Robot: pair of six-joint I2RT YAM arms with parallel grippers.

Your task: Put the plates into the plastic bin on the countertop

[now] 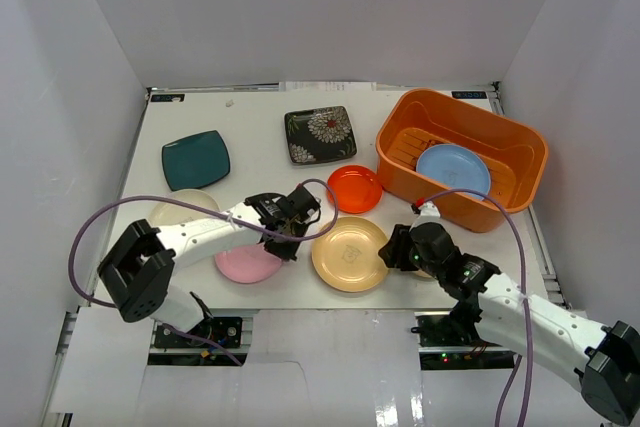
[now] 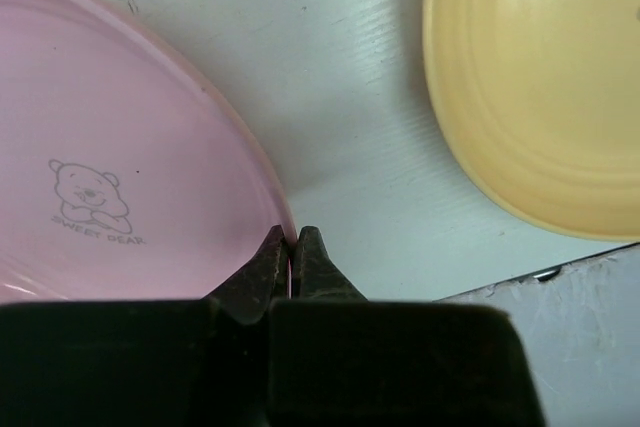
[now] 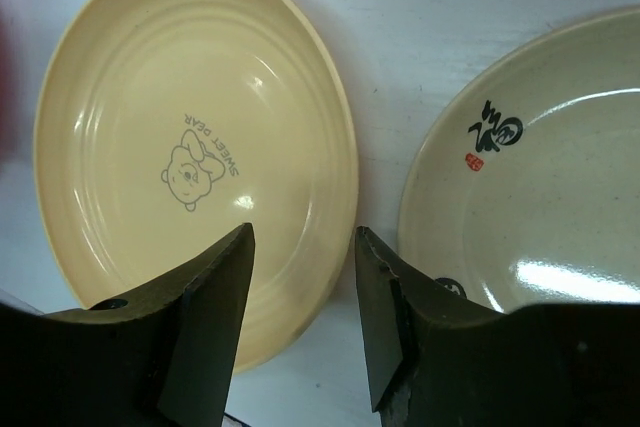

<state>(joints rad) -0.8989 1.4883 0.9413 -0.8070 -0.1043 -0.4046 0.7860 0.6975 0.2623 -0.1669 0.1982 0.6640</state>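
Risk, then position.

Top view: the left gripper (image 1: 290, 225) sits at the 2 o'clock edge of the pink plate (image 1: 248, 263). The plastic bin (image 1: 398, 167) lies well apart toward 2 o'clock, with the yellow plate (image 1: 349, 253) and red-orange plate (image 1: 354, 188) between. We judge a tilted carry could clip them.

Left wrist view: the jaws are pinched fully together on the pink plate's thin rim at 3 o'clock. So shallow a bite may slip on lifting.

Right wrist view: the right gripper (image 3: 300, 247) is about half open and grips nothing. The yellow plate's 4 o'clock rim runs between its jaws. The beige plate (image 3: 540, 187) lies just beside at 3 o'clock, and we judge the outer finger could nudge it on closing.
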